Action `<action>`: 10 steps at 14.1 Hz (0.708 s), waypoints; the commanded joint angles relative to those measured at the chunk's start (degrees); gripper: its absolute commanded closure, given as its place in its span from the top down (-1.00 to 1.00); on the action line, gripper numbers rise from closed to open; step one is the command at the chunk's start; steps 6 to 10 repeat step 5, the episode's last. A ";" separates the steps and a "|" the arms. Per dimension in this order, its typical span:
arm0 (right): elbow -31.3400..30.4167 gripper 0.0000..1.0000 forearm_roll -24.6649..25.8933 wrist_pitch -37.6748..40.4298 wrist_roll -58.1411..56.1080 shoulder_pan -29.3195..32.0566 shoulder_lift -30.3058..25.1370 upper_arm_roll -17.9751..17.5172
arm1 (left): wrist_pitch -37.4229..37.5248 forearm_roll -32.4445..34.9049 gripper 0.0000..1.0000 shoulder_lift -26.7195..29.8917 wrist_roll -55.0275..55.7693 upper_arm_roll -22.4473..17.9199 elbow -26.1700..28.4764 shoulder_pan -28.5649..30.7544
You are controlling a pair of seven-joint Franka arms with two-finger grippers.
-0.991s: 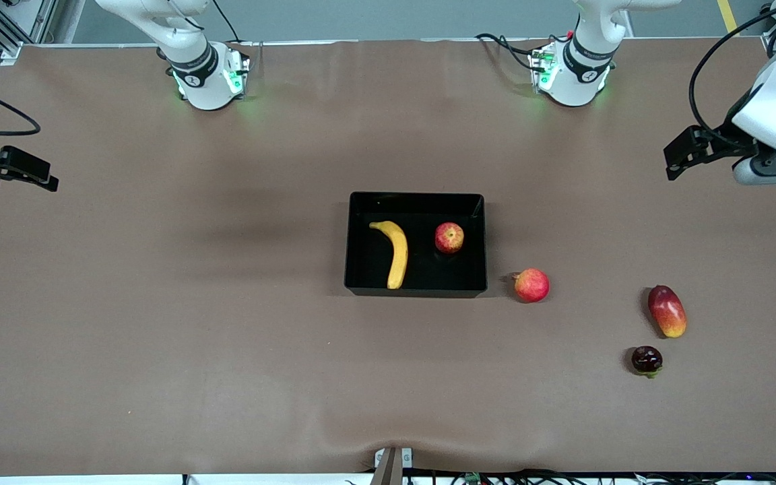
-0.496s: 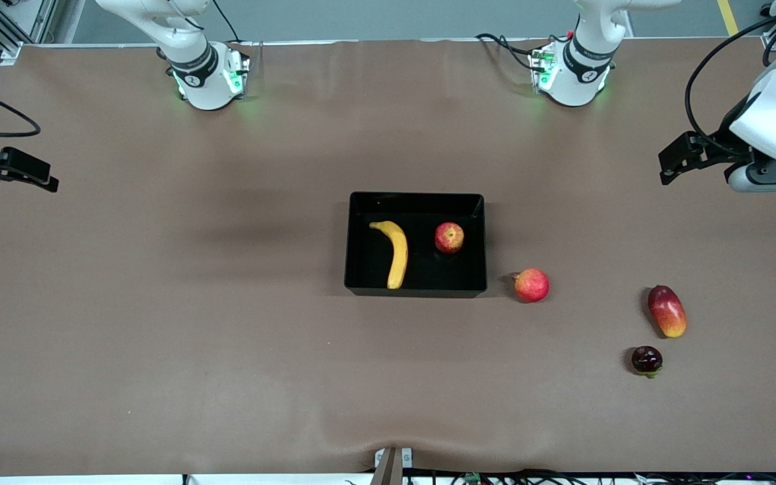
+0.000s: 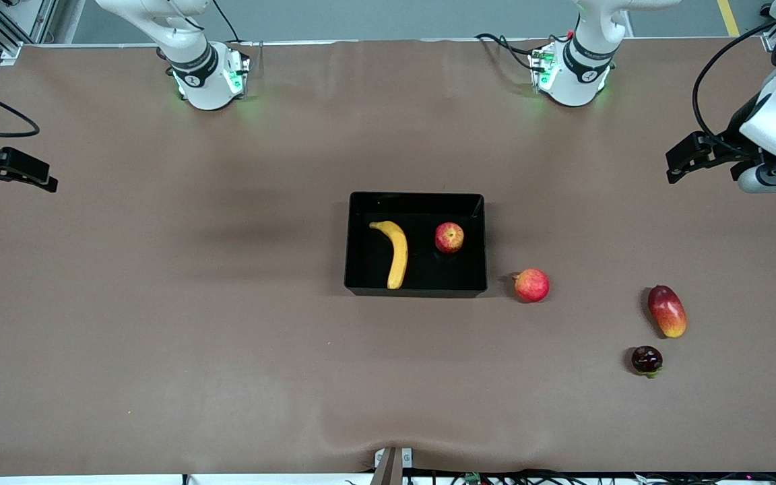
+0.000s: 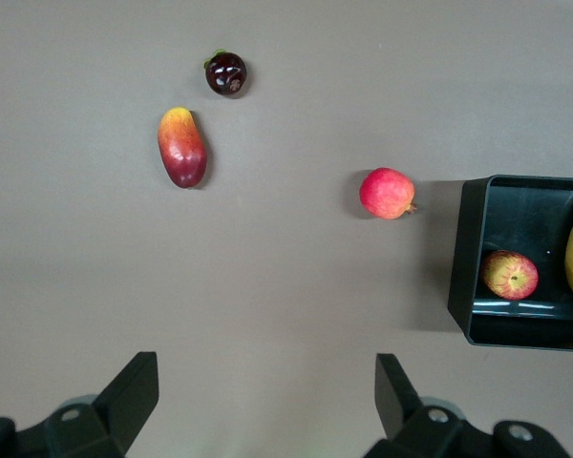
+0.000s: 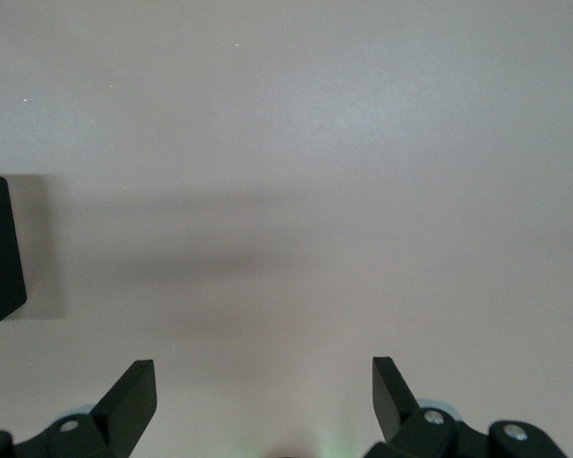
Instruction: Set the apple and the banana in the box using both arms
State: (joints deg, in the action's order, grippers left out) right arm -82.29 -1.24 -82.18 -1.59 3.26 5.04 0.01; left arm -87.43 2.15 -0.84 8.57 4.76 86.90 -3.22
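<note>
We are looking down on a brown table (image 3: 159, 323) where the work appears finished. Mid-frame in the front view, the black box (image 3: 360, 283) is holding both fruits: the banana (image 3: 395, 251) is lying along the wall toward the right arm's end, and the apple (image 3: 449, 237) is sitting apart from it, toward the left arm's end. We judge that each went in on the side of the arm that served it, which would explain the gap between them.

At the upper right edge of the frame, the left gripper (image 3: 676, 160) is hanging over bare table toward its own end, jaws spread wide and carrying nothing; its wrist view shows both fingers (image 4: 134, 391) well parted with the loose fruits and part of the box in view. At the upper left edge, the right gripper (image 3: 43, 182) is hanging over its end of the table, likewise wide and empty. Both are parked clear of the box, we judge, so that nothing inside gets disturbed.

We are leaving three fruits out, rightly in our view, since the task does not ask for them: a pinkish fruit (image 3: 531, 285) just beside the box, and in the lower right of the frame a mango-like fruit (image 3: 667, 310) with a small dark fruit (image 3: 647, 359) near it.
</note>
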 commanded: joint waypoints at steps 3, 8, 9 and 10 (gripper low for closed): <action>0.72 1.00 0.00 0.36 0.71 0.08 0.23 -0.01 | 1.83 -1.18 1.00 0.05 -1.36 -0.02 -1.12 1.20; 0.72 1.00 0.01 0.36 0.71 0.34 0.23 -0.01 | 1.92 -1.18 1.00 0.05 -1.71 -0.02 -1.20 1.20; 0.72 1.00 0.01 0.36 0.71 0.34 0.23 -0.01 | 1.92 -1.18 1.00 0.05 -1.71 -0.02 -1.20 1.20; 0.72 1.00 0.01 0.36 0.71 0.34 0.23 -0.01 | 1.92 -1.18 1.00 0.05 -1.71 -0.02 -1.20 1.20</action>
